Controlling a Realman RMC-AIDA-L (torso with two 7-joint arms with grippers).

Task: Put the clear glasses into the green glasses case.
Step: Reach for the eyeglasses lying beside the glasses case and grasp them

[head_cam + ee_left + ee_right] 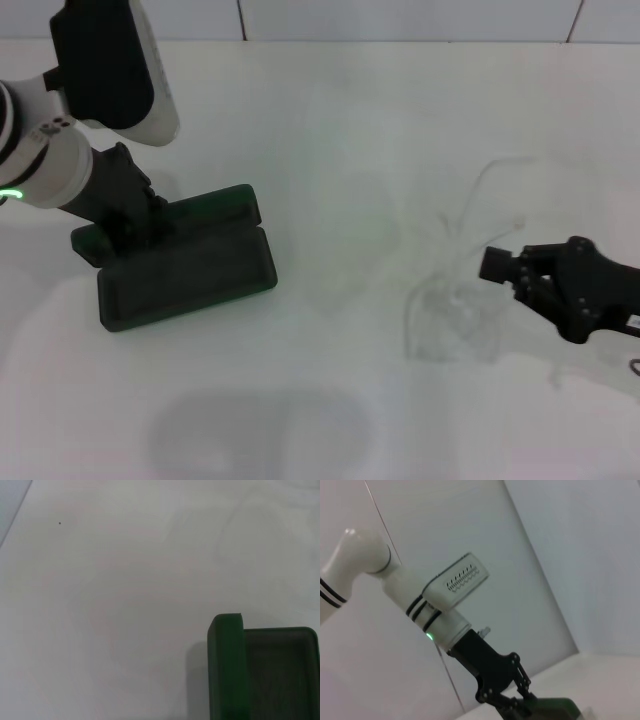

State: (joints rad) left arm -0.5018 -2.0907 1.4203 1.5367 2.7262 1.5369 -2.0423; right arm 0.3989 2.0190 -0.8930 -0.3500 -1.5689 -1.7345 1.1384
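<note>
On the white tabletop [330,420], the left gripper [128,225] is gripping the open green glasses case [190,270]'s lid, fingers clamped; the right gripper [500,268], fingers together, is pinching the clear glasses [450,300].

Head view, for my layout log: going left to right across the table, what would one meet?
Left gripper on the open dark green rectangular glasses case's lid → dark green case → transparent colourless plastic glasses → black right gripper at the glasses.

Overhead head view; close left wrist view; both sharing green glasses case [185,265].
</note>
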